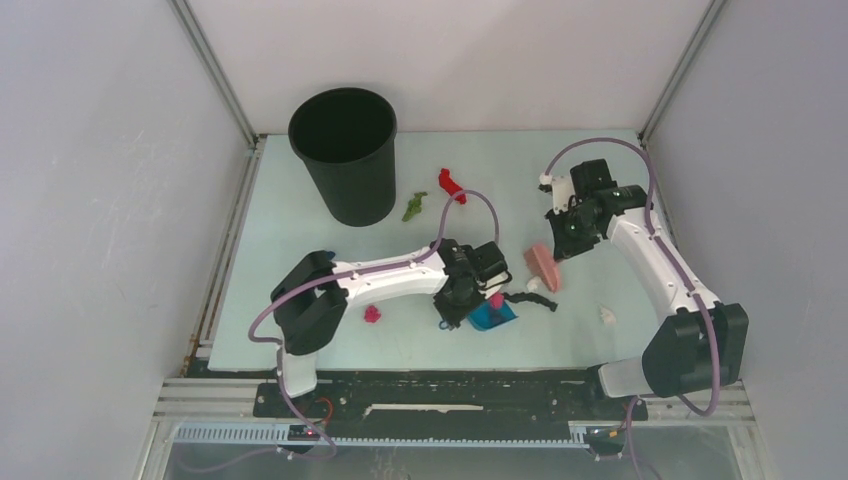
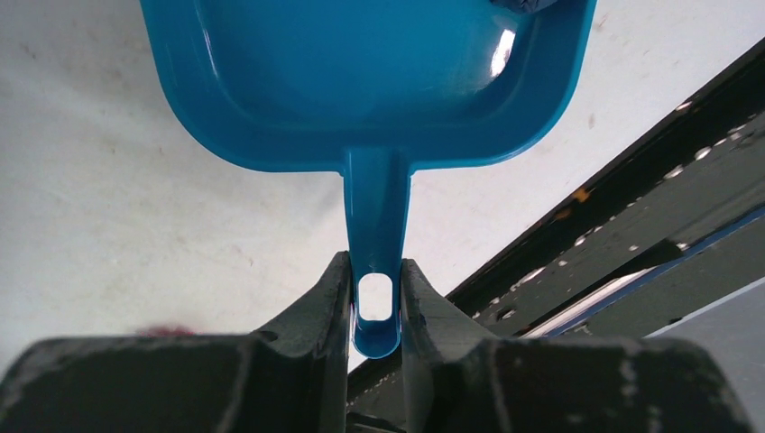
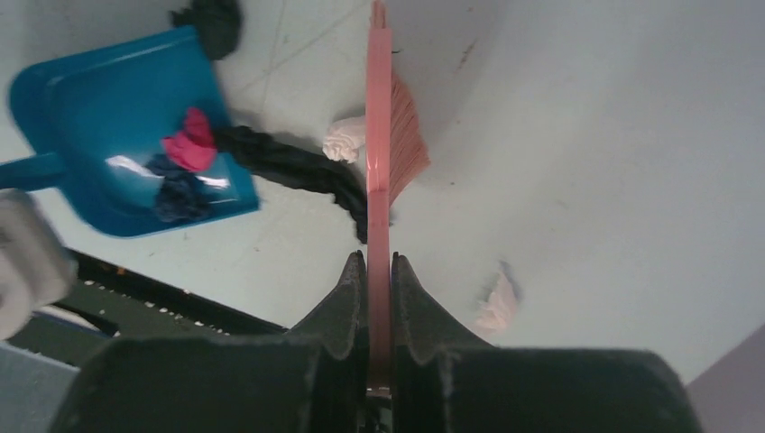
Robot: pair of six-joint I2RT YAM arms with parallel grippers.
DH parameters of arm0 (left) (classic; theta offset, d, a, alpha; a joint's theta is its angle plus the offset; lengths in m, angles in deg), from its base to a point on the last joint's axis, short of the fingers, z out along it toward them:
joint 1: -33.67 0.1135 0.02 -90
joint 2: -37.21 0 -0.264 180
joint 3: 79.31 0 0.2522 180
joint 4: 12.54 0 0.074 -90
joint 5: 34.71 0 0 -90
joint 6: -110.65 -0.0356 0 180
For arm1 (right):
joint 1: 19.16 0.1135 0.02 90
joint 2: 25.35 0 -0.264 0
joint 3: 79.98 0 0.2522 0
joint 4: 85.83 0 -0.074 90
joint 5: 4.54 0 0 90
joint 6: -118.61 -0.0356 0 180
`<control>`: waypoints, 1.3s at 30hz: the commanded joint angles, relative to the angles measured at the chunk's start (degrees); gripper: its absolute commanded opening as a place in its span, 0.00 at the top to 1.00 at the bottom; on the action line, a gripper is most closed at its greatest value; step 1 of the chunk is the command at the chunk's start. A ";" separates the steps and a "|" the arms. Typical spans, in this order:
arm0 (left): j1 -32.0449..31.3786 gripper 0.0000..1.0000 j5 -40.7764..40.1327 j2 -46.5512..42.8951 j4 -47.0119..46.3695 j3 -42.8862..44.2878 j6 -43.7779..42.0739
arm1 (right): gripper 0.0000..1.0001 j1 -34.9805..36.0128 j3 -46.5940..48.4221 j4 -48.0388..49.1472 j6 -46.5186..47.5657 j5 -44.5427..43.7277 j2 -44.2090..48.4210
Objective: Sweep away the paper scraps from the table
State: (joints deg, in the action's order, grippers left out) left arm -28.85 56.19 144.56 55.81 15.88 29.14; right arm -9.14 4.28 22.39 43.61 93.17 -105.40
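My left gripper (image 1: 462, 303) is shut on the handle of the blue dustpan (image 1: 493, 317); in the left wrist view the jaws (image 2: 375, 302) clamp the handle below the pan (image 2: 361, 81). A magenta scrap (image 3: 189, 144) and a dark blue scrap (image 3: 180, 194) lie in the pan. My right gripper (image 1: 570, 236) is shut on the pink brush (image 1: 545, 267), whose bristles (image 3: 406, 135) rest on the table (image 1: 300, 250). A black twisted scrap (image 3: 289, 167) lies at the pan's lip. Red (image 1: 450, 185), green (image 1: 414, 206) and magenta (image 1: 372, 314) scraps lie apart.
A black bin (image 1: 345, 150) stands at the back left. A white scrap (image 3: 343, 140) lies beside the brush, another white scrap (image 1: 607, 315) near the right arm. Another black scrap (image 3: 212, 18) lies beyond the pan. Metal rails and walls edge the table.
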 commanded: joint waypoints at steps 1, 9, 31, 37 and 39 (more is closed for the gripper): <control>-0.36 1.00 3.11 2.44 -1.55 4.42 -1.50 | 1.00 0.61 -1.02 -2.15 -3.64 8.66 0.24; -0.70 1.00 4.28 4.86 -3.23 6.94 -0.75 | 1.00 0.61 -1.06 -2.82 -6.09 18.50 2.35; -2.25 1.00 -4.39 -14.27 -4.74 -14.02 8.78 | 1.00 -5.19 5.31 -10.64 -0.80 15.12 8.97; -2.51 1.00 -5.02 -14.51 -2.84 -17.09 9.11 | 1.00 -4.01 1.83 -13.88 2.68 17.05 13.55; -2.80 1.00 -4.90 -14.62 -2.51 -17.84 9.26 | 1.00 -3.17 1.00 -16.45 5.46 19.17 14.87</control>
State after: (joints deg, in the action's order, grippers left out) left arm -31.04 52.59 132.02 51.79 -0.95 37.21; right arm -13.77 6.35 11.05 43.83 108.97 -94.67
